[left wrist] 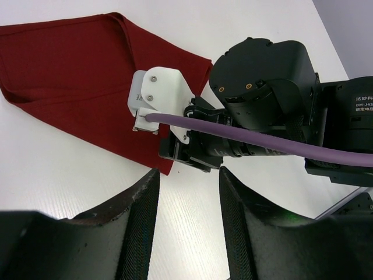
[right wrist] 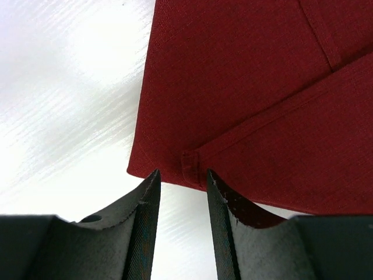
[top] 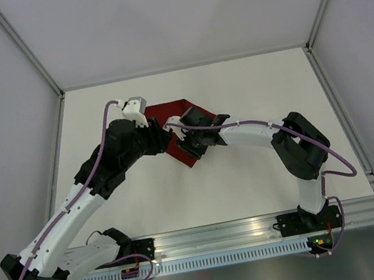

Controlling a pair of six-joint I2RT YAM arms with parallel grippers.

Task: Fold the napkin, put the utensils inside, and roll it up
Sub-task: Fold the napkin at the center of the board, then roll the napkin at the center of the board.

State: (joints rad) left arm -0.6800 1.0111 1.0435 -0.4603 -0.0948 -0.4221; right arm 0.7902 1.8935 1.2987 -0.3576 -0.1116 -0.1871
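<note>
The dark red napkin [top: 167,111] lies folded on the white table, partly hidden under both grippers. It fills the upper left of the left wrist view [left wrist: 76,70] and the upper right of the right wrist view [right wrist: 250,87]. My right gripper [right wrist: 182,186] is open and empty, its fingertips at the napkin's near folded edge, where a hem corner [right wrist: 187,166] lies just beyond them. In the top view it [top: 189,150] sits over the napkin's near corner. My left gripper [left wrist: 189,195] is open and empty above bare table, just short of that corner [left wrist: 166,166]; in the top view it [top: 170,143] meets the right one. No fork is in view.
The right arm's black wrist and purple cable [left wrist: 262,99] hang close in front of my left gripper. Grey walls with metal posts [top: 36,65] enclose the white table [top: 250,85]. The aluminium base rail [top: 218,236] runs along the near edge.
</note>
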